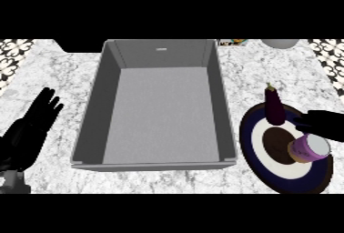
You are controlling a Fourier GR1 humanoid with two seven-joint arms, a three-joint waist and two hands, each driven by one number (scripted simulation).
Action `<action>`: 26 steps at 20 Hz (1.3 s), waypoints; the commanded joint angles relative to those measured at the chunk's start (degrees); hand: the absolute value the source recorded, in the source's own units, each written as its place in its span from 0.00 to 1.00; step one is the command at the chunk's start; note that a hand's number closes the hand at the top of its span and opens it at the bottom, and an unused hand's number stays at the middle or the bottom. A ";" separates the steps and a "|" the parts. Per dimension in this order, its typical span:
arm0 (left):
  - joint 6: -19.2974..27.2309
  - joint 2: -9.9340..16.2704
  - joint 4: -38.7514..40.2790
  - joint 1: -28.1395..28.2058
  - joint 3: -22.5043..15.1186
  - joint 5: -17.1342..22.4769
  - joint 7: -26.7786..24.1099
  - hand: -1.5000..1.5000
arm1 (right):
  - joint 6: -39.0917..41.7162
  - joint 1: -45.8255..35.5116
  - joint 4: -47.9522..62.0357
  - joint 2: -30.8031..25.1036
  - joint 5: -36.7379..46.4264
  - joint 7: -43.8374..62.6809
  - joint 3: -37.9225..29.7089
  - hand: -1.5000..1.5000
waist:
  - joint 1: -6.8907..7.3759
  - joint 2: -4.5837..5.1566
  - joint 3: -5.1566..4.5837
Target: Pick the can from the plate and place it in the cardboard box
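A purple can [309, 148] with a pale lid stands upright on the dark-rimmed plate [263, 159] at the right. My right hand [325, 124] reaches in from the right edge, its fingers curled just above and behind the can. A dark purple eggplant [274, 106] stands on the plate's far rim. The grey box [161, 107] fills the middle of the counter, open at the top, with nothing inside. My left hand [32, 125] rests open at the left edge, fingers pointing up.
A white round object [279, 43] sits at the far right of the counter, next to a small colourful item [233, 42] behind the box. Patterned tiles border both far corners.
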 commanded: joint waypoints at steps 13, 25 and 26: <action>-3.91 -2.06 1.51 -1.12 4.22 -1.31 1.44 0.50 | 4.03 -0.16 -0.86 7.62 11.76 2.08 -1.25 0.00 | -0.04 -0.01 -0.01; -5.28 -5.04 -2.14 2.23 3.96 -3.85 0.92 0.50 | 0.03 -0.53 6.87 13.00 20.00 0.05 -1.09 0.00 | 0.16 0.00 0.00; -6.38 -2.37 -0.19 -0.76 6.71 -2.05 3.36 0.50 | -2.97 1.74 7.55 12.10 20.66 -1.64 -1.60 0.00 | -0.02 0.01 0.00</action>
